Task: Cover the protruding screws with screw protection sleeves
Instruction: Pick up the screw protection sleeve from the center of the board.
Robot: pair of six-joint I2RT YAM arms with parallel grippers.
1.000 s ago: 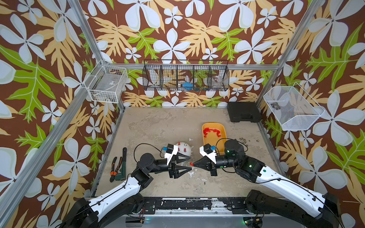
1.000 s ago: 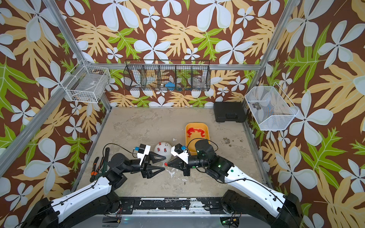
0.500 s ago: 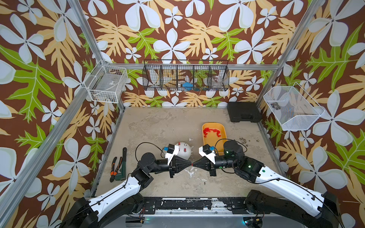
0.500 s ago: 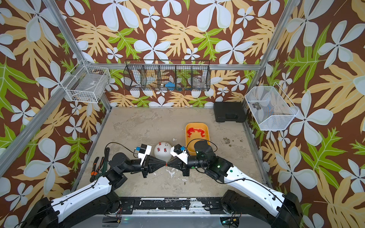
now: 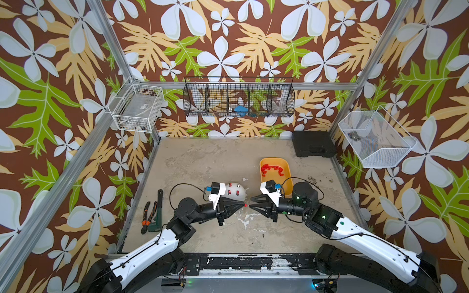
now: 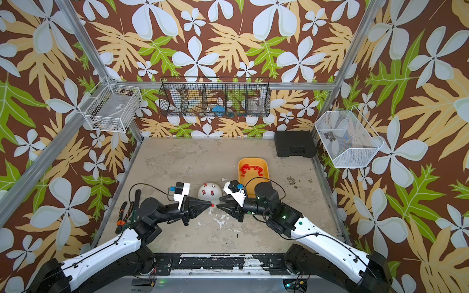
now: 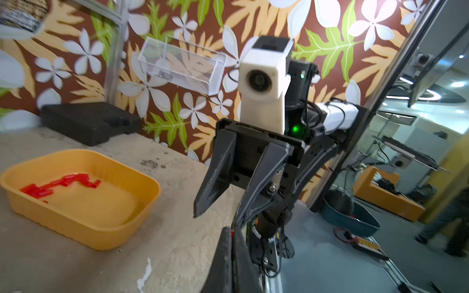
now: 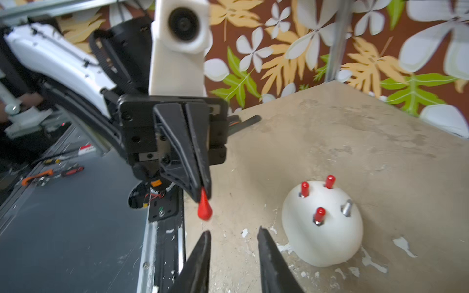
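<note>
My left gripper [image 5: 242,204] is shut on one red screw protection sleeve [image 8: 204,208], which sticks out past its tips above the table. My right gripper [image 8: 234,232] faces it tip to tip, open and empty, a short gap from the sleeve. The white dome [image 8: 322,238] sits just behind both grippers in both top views. Three of its studs wear red sleeves [image 8: 319,213]. One protruding screw [image 8: 346,208] is bare and silvery. More sleeves [image 5: 272,169] lie in the orange-yellow tray [image 5: 286,167], behind the right wrist.
A black case [image 5: 313,147] stands in the back right corner. Pliers [image 5: 146,218] and a dark tool [image 5: 157,210] lie along the left edge. Wire baskets [image 5: 238,99] hang on the walls. White paint chips mark the table below the grippers.
The grippers met tip to tip. My left gripper closed on the sleeve that the right one held; the right one then opened, let go and backed off slightly.
</note>
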